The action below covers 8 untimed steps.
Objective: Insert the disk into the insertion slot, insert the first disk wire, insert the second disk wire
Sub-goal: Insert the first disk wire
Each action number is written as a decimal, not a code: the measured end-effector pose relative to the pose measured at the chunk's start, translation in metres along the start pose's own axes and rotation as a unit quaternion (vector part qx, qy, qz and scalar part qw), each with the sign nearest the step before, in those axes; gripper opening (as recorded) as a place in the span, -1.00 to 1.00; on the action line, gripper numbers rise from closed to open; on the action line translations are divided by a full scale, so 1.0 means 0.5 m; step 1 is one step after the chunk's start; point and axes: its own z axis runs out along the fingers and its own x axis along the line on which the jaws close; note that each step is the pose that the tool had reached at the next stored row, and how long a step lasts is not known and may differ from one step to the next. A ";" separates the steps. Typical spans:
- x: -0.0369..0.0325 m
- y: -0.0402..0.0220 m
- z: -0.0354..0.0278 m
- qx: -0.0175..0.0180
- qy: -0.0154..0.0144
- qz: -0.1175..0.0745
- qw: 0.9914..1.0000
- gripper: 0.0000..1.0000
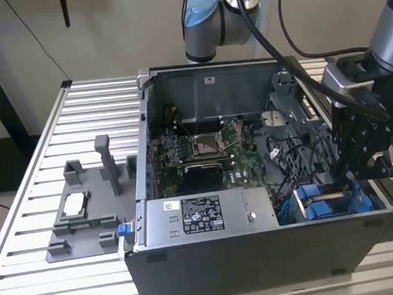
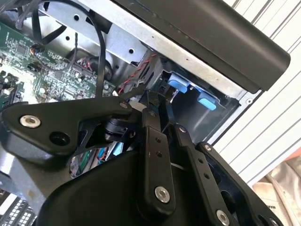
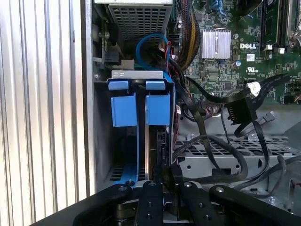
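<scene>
First wrist view: the disk (image 3: 138,155) stands on edge in the slot (image 3: 124,150) of the cage (image 3: 99,141), its blue frame rail running into the bay by the cage's blue tabs (image 3: 123,109). The tool (image 3: 162,165) is right at the disk at the cage mouth; whether it clamps the disk I cannot tell. If the disk is even slightly tilted, a push could wedge it against the cage wall or the tabs. Loose black cables (image 3: 211,155) and a plug (image 3: 240,112) lie right beside the cage, toward the motherboard (image 3: 221,70). The tool's body could snag them, or pinch one against the cage. The case (image 1: 258,251) rests on the bench (image 1: 92,107), so a hard push at the cage might shift it.
</scene>
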 end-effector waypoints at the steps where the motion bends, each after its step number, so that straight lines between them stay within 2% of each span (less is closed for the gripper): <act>1: 0.000 0.000 0.003 0.000 -0.001 0.000 1.000 -0.62; 4: 0.000 0.000 0.011 0.000 -0.001 0.000 1.000 -0.62; 6: 0.001 0.000 0.011 0.000 -0.002 0.000 1.000 -0.62; 8: 0.002 0.000 0.000 0.000 -0.004 0.000 1.000 -0.62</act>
